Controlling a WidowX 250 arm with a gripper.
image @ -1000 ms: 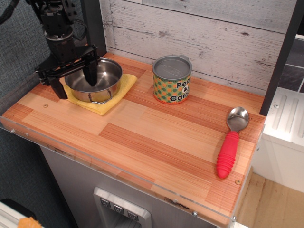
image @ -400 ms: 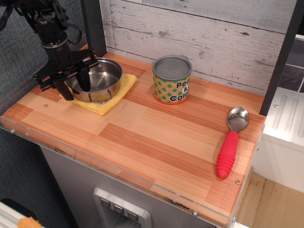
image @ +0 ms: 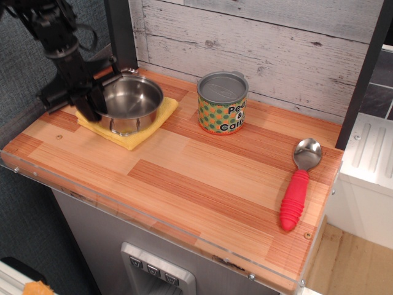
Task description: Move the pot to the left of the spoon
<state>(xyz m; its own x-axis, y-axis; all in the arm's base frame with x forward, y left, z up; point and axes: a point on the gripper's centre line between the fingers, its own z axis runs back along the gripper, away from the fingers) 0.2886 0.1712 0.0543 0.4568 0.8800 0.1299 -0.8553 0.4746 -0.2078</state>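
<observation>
The shiny steel pot [image: 132, 103] is at the back left of the wooden table, over a yellow cloth [image: 140, 136]. It looks slightly tilted and raised on its left side. My gripper [image: 92, 98] is at the pot's left rim, with its black fingers shut on that rim. The spoon [image: 299, 184], with a silver bowl and a red ribbed handle, lies at the far right of the table, well away from the pot and gripper.
A green-and-orange dotted tin can [image: 222, 103] stands upright between the pot and the spoon, near the back wall. A dark post [image: 121, 34] rises just behind the pot. The table's front edge [image: 153, 230] has a clear plastic lip.
My gripper has moved left and lowered onto the pot's left rim, and its fingers have closed there. The pot has shifted a little right and up on the cloth.
</observation>
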